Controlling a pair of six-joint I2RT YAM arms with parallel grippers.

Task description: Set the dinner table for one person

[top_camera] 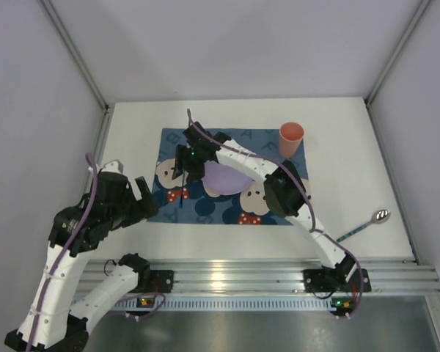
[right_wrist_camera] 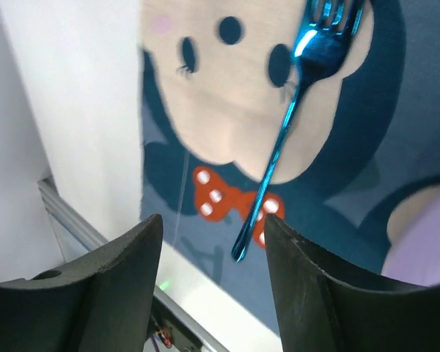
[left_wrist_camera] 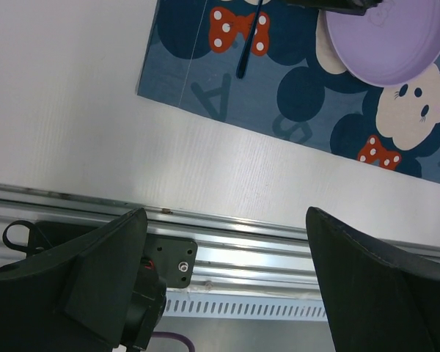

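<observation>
The dinner table (top_camera: pixel 337 213) is plain matte white. The placemat (top_camera: pixel 213 209) is blue with darker round ear shapes, cream cartoon faces, faint letters and red bows dotted white. The plate (top_camera: pixel 227 180) is lilac, the cup (top_camera: pixel 291 139) coral. The fork (right_wrist_camera: pixel 284 136) gleams metallic blue. The spoon (top_camera: pixel 361 227) has a silvery bowl and a blue handle. The arms (top_camera: pixel 55 282) are white with black joints.

White dinner table (top_camera: pixel 352 169), blue placemat (top_camera: pixel 205 210) at centre, spoon (top_camera: pixel 361 227) right
</observation>
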